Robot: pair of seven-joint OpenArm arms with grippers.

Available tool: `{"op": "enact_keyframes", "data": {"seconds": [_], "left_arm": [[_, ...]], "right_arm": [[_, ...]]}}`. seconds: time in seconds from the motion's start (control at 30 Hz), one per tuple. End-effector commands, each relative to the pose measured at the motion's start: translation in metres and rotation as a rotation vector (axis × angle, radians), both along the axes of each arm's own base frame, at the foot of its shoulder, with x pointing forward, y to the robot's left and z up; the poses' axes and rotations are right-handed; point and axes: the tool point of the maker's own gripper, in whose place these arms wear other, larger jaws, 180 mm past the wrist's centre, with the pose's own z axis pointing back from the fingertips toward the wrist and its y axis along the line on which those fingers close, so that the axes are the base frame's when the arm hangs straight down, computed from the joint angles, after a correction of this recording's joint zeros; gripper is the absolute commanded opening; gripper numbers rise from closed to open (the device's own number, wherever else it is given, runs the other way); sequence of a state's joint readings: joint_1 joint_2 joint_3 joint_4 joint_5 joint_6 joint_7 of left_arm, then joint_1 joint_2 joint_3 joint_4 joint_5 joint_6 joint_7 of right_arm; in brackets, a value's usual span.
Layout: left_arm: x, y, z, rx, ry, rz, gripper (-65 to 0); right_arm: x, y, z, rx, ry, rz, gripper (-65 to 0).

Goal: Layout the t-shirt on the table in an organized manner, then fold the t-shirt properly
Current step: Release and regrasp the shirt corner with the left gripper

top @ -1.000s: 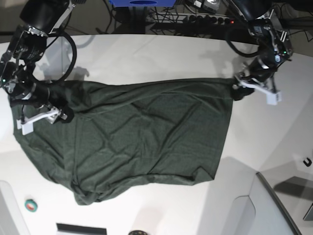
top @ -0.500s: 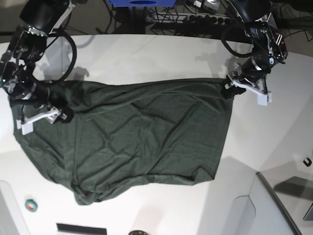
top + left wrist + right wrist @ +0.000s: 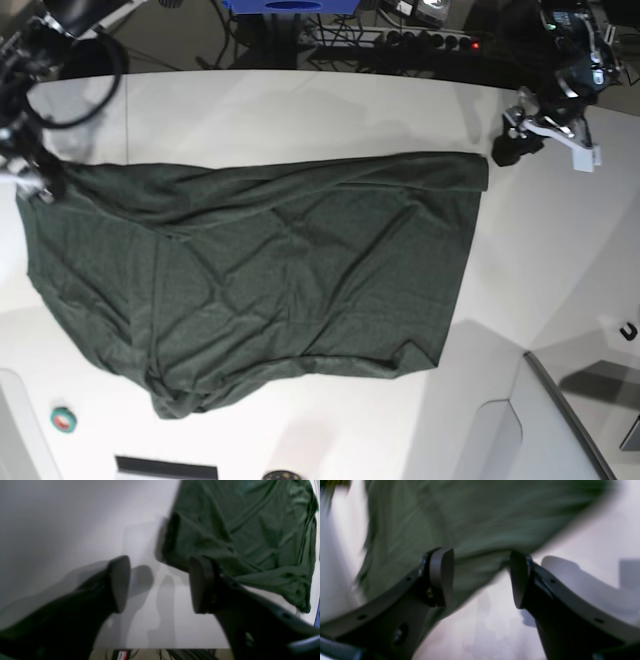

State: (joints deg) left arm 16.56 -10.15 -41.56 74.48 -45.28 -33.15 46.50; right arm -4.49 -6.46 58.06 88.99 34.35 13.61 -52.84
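Observation:
The dark green t-shirt [image 3: 290, 270] lies spread and wrinkled across the white table [image 3: 300, 110]. Its right edge runs straight and its lower left hem is bunched. My left gripper [image 3: 545, 135] hovers open just past the shirt's top right corner, off the fabric. In the left wrist view the left gripper [image 3: 160, 585] has only bare table between its pads, and the t-shirt [image 3: 250, 530] lies beyond it. My right gripper [image 3: 35, 185] is at the shirt's top left corner. In the blurred right wrist view the right gripper [image 3: 482, 577] stands open over the t-shirt [image 3: 470, 517].
A small green tape roll [image 3: 64, 420] lies near the front left edge. A black hook-like piece [image 3: 628, 330] sits at the far right, with a grey panel [image 3: 560, 420] in front of it. Cables and a power strip [image 3: 400, 40] run behind the table.
My left gripper opened, let go of the shirt's top right corner and pulled back. The right arm moved back. The shirt's top edge now lies straighter.

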Motion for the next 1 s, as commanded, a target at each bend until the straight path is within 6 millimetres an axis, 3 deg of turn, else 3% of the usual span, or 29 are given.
{"op": "enact_keyframes", "data": {"seconds": [0.0, 0.23, 0.4, 0.87, 0.97], "left_arm": [[0.009, 0.004, 0.012, 0.011, -0.050, -0.002, -23.4], [0.010, 0.011, 0.015, 0.028, -0.052, -0.008, -22.2], [0.011, 0.007, 0.017, 0.030, -0.067, -0.036, -22.2], [-0.007, 0.006, 0.016, 0.053, -0.055, -0.113, -22.2], [-0.009, 0.005, 0.014, 0.048, -0.050, -0.110, -22.2]], "right_arm": [[0.003, -0.003, 0.003, 0.008, -0.025, -0.006, -31.7], [-0.013, -0.023, -0.040, 0.082, 0.022, -0.116, -31.7], [-0.006, -0.029, -0.062, 0.130, 0.026, -0.161, -31.7], [0.013, -0.022, -0.073, 0.184, 0.014, -0.168, -31.8], [0.012, -0.020, -0.075, 0.196, 0.016, -0.175, -38.7]]}}
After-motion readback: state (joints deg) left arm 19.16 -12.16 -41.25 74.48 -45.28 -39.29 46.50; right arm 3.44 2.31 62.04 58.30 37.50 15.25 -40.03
